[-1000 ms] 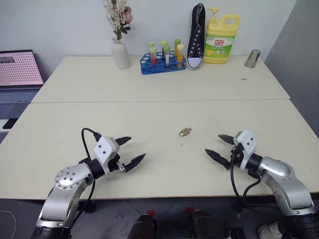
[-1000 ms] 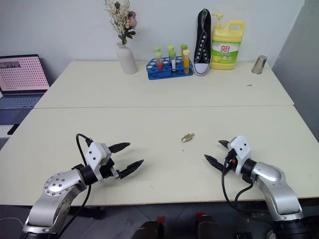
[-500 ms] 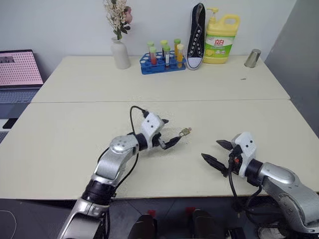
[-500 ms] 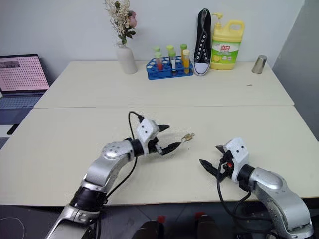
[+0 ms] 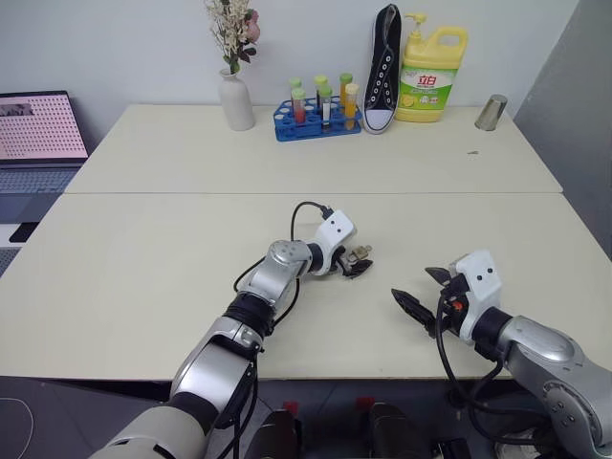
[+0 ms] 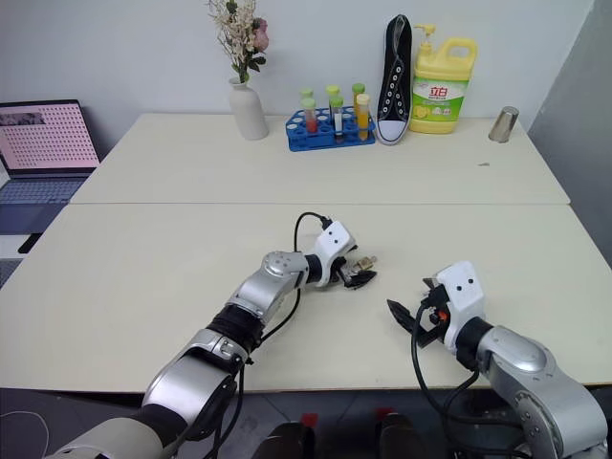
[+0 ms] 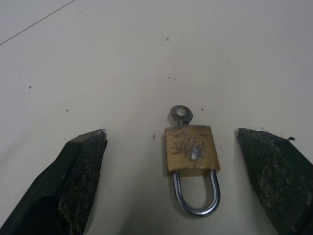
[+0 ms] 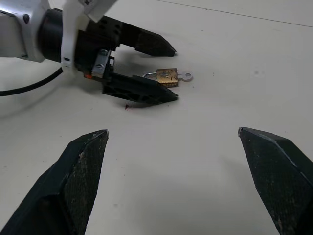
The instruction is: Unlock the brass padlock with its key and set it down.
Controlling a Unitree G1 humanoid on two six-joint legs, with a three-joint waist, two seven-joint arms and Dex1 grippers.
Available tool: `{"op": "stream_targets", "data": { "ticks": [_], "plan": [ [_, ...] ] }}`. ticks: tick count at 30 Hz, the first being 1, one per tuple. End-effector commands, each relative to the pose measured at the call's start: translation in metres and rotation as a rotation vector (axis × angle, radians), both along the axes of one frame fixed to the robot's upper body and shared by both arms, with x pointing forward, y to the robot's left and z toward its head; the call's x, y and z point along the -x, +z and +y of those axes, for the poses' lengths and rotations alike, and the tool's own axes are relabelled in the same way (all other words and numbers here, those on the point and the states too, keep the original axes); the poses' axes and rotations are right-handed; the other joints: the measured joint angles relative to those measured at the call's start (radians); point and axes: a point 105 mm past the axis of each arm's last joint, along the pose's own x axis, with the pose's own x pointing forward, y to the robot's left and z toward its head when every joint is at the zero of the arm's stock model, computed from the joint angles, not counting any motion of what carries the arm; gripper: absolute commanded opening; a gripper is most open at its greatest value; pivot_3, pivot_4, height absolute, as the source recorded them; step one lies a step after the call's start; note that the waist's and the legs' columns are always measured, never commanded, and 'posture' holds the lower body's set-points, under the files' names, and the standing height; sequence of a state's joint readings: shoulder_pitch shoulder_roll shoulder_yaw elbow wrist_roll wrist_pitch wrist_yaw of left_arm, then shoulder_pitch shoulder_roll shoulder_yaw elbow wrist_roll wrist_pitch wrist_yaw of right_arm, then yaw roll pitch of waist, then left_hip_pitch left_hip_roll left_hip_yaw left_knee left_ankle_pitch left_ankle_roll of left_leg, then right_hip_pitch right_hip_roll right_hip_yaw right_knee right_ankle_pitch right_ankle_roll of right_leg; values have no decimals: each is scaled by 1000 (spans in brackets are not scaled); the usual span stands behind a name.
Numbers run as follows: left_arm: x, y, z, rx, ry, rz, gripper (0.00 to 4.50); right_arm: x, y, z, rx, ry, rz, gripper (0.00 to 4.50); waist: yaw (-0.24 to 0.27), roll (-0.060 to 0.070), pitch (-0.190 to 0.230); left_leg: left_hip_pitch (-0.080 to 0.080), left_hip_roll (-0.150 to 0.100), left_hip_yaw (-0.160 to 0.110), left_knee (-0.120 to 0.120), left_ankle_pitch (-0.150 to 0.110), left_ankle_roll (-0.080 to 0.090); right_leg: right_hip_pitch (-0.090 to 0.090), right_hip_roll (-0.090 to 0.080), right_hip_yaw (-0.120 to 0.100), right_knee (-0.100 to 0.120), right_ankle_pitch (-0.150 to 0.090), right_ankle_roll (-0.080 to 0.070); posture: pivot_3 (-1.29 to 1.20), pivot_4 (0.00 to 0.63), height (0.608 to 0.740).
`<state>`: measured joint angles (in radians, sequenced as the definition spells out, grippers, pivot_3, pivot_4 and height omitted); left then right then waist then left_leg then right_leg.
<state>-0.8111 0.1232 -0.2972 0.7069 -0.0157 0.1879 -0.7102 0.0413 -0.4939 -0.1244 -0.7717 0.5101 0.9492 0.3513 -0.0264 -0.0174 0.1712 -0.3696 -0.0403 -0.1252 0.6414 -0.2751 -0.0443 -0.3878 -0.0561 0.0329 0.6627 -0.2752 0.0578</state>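
Brass padlock (image 7: 191,148) lies flat on the table (image 5: 143,258), key (image 7: 181,114) in its base. Since a second ago the left gripper (image 5: 362,264) has swung in from the near-left to straddle it, jaws wide, untouching. Right gripper (image 5: 421,290) hangs near, jaws wide, empty.

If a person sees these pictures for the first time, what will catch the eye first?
Probably the left hand, open, with its black fingers on either side of the tiny brass padlock with the silvery shackle, which lies flat in the middle of the cream table. Then the open right hand, hovering nearby.
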Motion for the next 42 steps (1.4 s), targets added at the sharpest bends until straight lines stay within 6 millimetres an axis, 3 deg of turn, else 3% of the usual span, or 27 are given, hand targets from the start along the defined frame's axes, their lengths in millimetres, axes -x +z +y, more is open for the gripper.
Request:
{"op": "stream_targets", "data": {
  "ticks": [1, 2, 14, 19, 23, 28, 34, 42],
  "plan": [
    [1, -5, -2, -31, -16, 17, 4500, 3, 10, 4, -10, 13, -41, 4454, 0, 0, 0, 0, 0, 0, 0, 0, 0, 0, 0, 0, 0, 0, 0, 0, 150, 740],
    [0, -5, 0, -34, -2, 18, 4500, 3, 11, 4, -11, 12, -43, 4454, 0, 0, 0, 0, 0, 0, 0, 0, 0, 0, 0, 0, 0, 0, 0, 0, 150, 740],
    [4, -19, 16, -107, 2, 70, 978, -1, 21, 6, -51, 14, -78, 4500, -4, 0, 0, 1, 0, 0, 0, 0, 0, 0, 0, 0, 1, 0, 0, 0, 150, 740],
    [14, -19, 23, -107, -36, 55, 986, -2, 24, 6, -42, 24, -99, 4500, -7, 0, -1, 3, 1, -1, -1, 0, 0, 0, 1, 2, 1, 0, 0, 0, 150, 740],
    [33, 7, 33, -26, -116, -113, 986, -2, 29, 9, -13, 67, -148, 4500, -12, 1, -1, 4, 2, -1, -2, 0, 0, 0, 1, 4, 1, 0, 0, 0, 150, 740],
    [75, 45, 53, -45, -317, -587, 986, 0, 37, 16, -7, 159, -212, 4500, -2, 1, 0, 4, 2, -2, -2, 0, -1, -1, 1, 4, 0, 0, 0, 0, 150, 740],
    [104, 62, 68, -182, -494, -1070, 986, 14, 39, 38, -112, 406, -111, 4500, 11, 0, 0, 3, 1, -2, -1, 0, 0, 1, -2, 4, -2, 1, 1, 0, 150, 740],
    [118, 75, 72, -147, -528, -1285, 986, 18, 40, 65, -242, 573, 32, 4500, 9, 0, 0, 2, 0, -1, -1, 0, 0, 1, -1, 4, -2, 1, 1, 0, 150, 740]
  ]
}}
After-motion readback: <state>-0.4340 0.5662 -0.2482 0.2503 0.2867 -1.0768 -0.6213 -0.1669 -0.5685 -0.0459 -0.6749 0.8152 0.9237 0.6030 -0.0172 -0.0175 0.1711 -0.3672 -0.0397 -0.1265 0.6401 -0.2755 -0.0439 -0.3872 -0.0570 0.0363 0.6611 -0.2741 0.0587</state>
